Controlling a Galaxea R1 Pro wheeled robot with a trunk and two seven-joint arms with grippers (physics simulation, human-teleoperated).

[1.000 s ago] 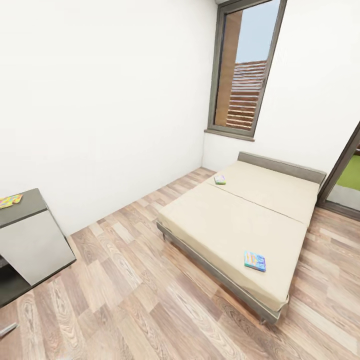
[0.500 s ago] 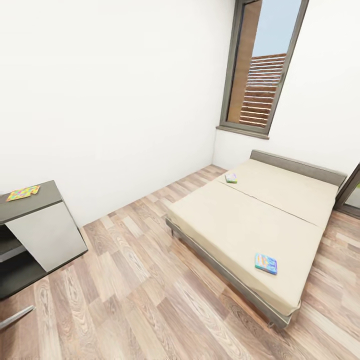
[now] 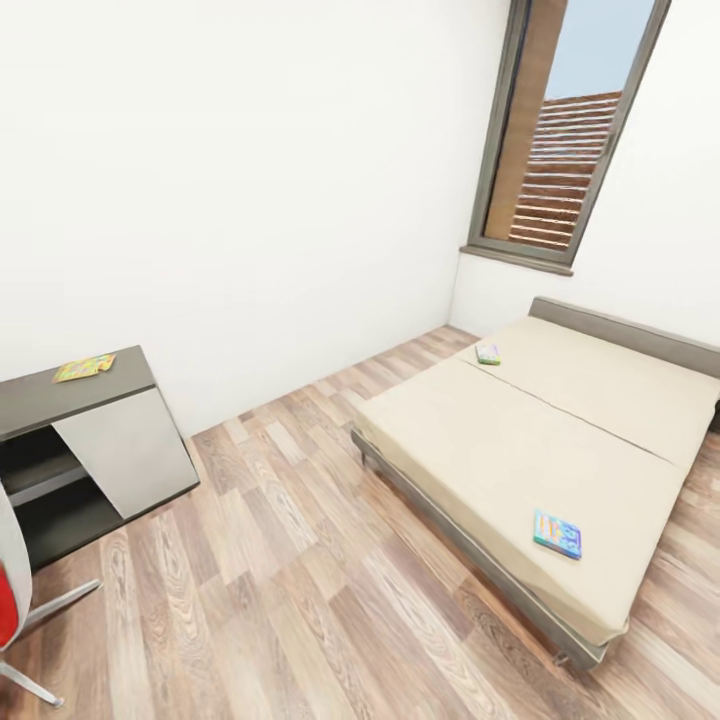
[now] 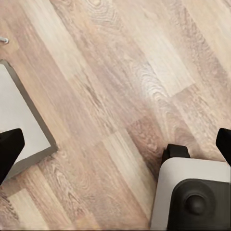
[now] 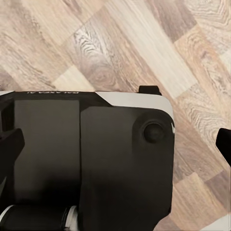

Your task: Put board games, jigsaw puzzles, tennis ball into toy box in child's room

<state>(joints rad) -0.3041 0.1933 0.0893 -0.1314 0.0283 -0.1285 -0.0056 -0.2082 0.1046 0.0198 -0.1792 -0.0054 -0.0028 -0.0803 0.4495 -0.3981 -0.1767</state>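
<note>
Games (image 3: 557, 533) (image 3: 488, 353) are seen on the bed (image 3: 470, 440), print unreadable; a puzzle (image 3: 84, 368) on the dark unit (image 3: 60, 395). Both grippers (image 4: 115, 144) (image 5: 115, 144) are spread over floor (image 3: 300, 560).

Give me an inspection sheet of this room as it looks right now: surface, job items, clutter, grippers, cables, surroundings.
Surface: wood plank floor; cream mattress of the bed; dark grey unit top.
Job's things: two board games on the bed, one near the foot corner, one by the far edge; a jigsaw puzzle lies flat on the dark grey unit.
Clutter: nothing seen.
Grippers: left gripper and right gripper both open, empty, pointing down at the floor above the robot's base.
Cables: nothing seen.
Surroundings: white walls, tall window, red-and-white swivel chair at the picture's left edge.
</note>
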